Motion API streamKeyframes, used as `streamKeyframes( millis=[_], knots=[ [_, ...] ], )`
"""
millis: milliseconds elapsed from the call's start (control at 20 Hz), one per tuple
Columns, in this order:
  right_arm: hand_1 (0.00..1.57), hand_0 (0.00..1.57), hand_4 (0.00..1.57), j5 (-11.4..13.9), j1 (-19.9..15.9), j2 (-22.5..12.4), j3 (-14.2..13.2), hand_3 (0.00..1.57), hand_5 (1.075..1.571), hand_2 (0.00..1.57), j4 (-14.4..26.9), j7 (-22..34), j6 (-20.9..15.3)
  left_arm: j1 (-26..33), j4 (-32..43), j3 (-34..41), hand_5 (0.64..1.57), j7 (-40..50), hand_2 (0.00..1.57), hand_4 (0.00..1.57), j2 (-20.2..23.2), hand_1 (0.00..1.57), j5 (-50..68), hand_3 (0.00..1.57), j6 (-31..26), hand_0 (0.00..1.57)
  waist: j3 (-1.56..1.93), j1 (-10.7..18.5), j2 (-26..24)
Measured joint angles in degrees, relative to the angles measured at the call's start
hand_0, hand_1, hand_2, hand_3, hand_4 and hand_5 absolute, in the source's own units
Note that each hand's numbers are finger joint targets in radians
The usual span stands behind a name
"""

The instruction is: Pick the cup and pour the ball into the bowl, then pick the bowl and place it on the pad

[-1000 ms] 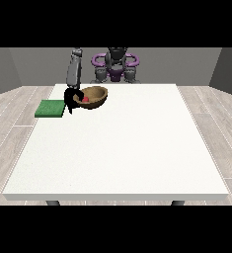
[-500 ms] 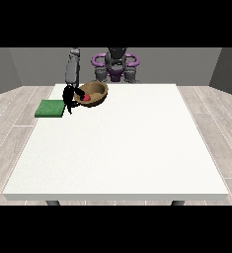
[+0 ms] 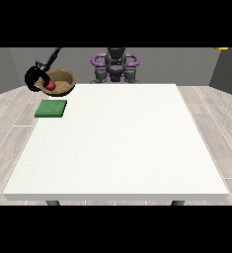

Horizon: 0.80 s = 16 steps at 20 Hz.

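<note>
Front view
Change from half a second ago: my hand at the view's left (image 3: 34, 79) and the bowl (image 3: 59, 81) have swung up and out to the left; the bowl was above the table's far-left corner, just right of the pad, and now it hangs beyond the table's left edge, farther back than the pad.
My arm: the grey forearm (image 3: 47, 57) slants down from upper right to the hand at the view's left.
My fingers: black fingers curl round the bowl's left rim, holding it in the air.
Bowl, where: lifted clear of the white table (image 3: 117, 143), above and a little behind the green pad (image 3: 51, 108), apart from it.
Bowl, heading: a round brown bowl tipped so its mouth faces the camera and slightly up; its rim's long axis runs left to right.
Bowl, contents: the red ball (image 3: 51, 85) sits inside, low at the left near my fingers.
Pad: flat on the table's far-left corner, nothing on it.
Other hand: does not show; only my torso (image 3: 115, 66) is seen past the far edge.
</note>
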Motion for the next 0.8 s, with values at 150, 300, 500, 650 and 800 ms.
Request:
streamKeyframes(
  millis=[150, 300, 500, 650, 800],
  knots=[
    [1.57, 1.57, 1.12, -0.56, -0.95, -3.78, -1.38, 0.38, 1.568, 1.57, 0.58, 3.01, 2.22, 2.33, 1.45, 0.98, 1.542, -2.45, 0.0, 1.2, 0.51, 0.0, -0.17, 0.0, -0.54, 0.0, -0.01, -1.33, -0.38],
    [1.57, 1.57, 1.12, -0.24, -2.22, -5.6, -1.96, 0.38, 1.568, 1.57, 2.16, 3.31, 4.02, 3.21, 2.79, 1.75, 1.55, -3.84, 0.0, 1.21, 1.57, 0.0, 0.5, 0.0, -1.13, 0.0, 0.01, -2.09, 0.2],
    [1.57, 1.57, 1.11, 0.09, -5.44, -6.89, -2.81, 0.46, 1.567, 1.57, 4.67, 3.35, 4.81, 3.69, 3.56, 1.66, 1.555, -5.92, 0.0, 1.21, 2.49, 0.0, 0.34, 0.0, -1.22, 0.0, 0.04, -1.95, 1.9],
    [1.57, 1.57, 1.07, -0.34, -7.6, -6.86, -4.0, 0.45, 1.566, 1.57, 6.74, 2.53, 4.54, 3.67, 4.74, 2.43, 1.553, -8.01, 0.0, 1.21, 3.98, 0.0, 0.84, 0.0, -2.19, 0.0, 0.04, -1.66, 4.09],
    [1.57, 1.57, 1.05, -0.96, -9.1, -4.87, -4.68, 0.45, 1.569, 1.57, 8.88, 1.07, 3.84, 3.42, 4.86, 2.36, 1.555, -8.78, 0.0, 1.21, 4.2, 0.0, 1.21, 0.0, -2.17, 0.0, 0.05, -1.41, 5.35]
  ],
)
